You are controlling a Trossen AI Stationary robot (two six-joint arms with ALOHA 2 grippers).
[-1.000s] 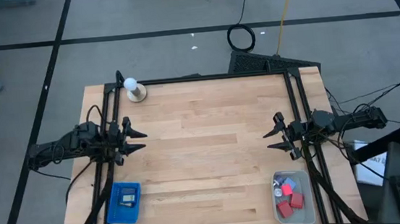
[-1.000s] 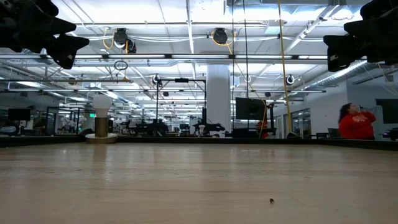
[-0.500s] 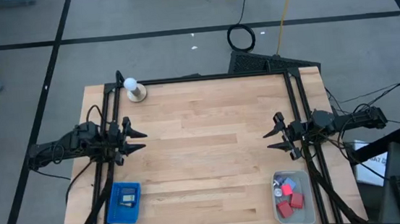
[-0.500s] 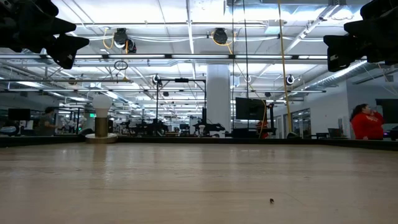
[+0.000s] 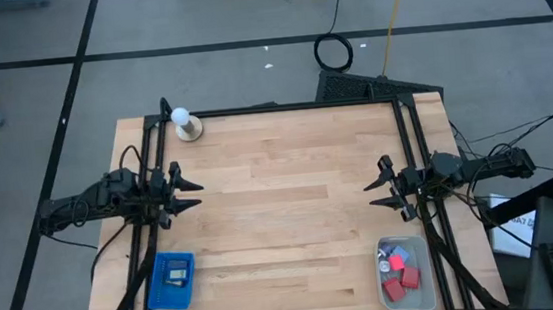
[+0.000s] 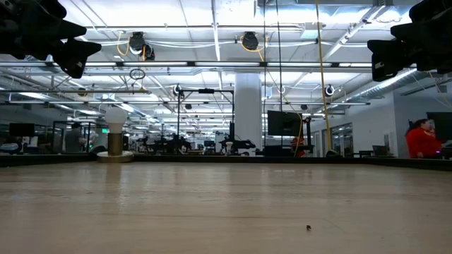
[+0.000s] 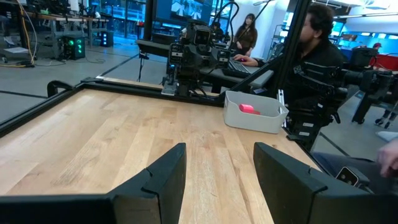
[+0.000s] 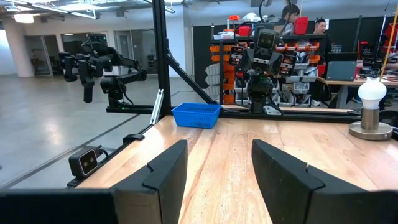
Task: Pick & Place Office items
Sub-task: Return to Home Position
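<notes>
The wooden counter [image 5: 281,205] is viewed from above. The left hand [image 5: 198,194] is held over the counter's left edge and the right hand [image 5: 370,195] over its right edge. Both are released, with fingers spread and nothing gripped. A blue tray [image 5: 154,286] is set at the counter's front-left corner, and a small item [image 5: 177,275] is kept inside it. A pale bin [image 5: 426,267] is placed at the front-right corner, and red blocks [image 5: 401,283] are held in it. A white ball on a tan base [image 5: 187,125] is stood at the counter's back-left corner.
</notes>
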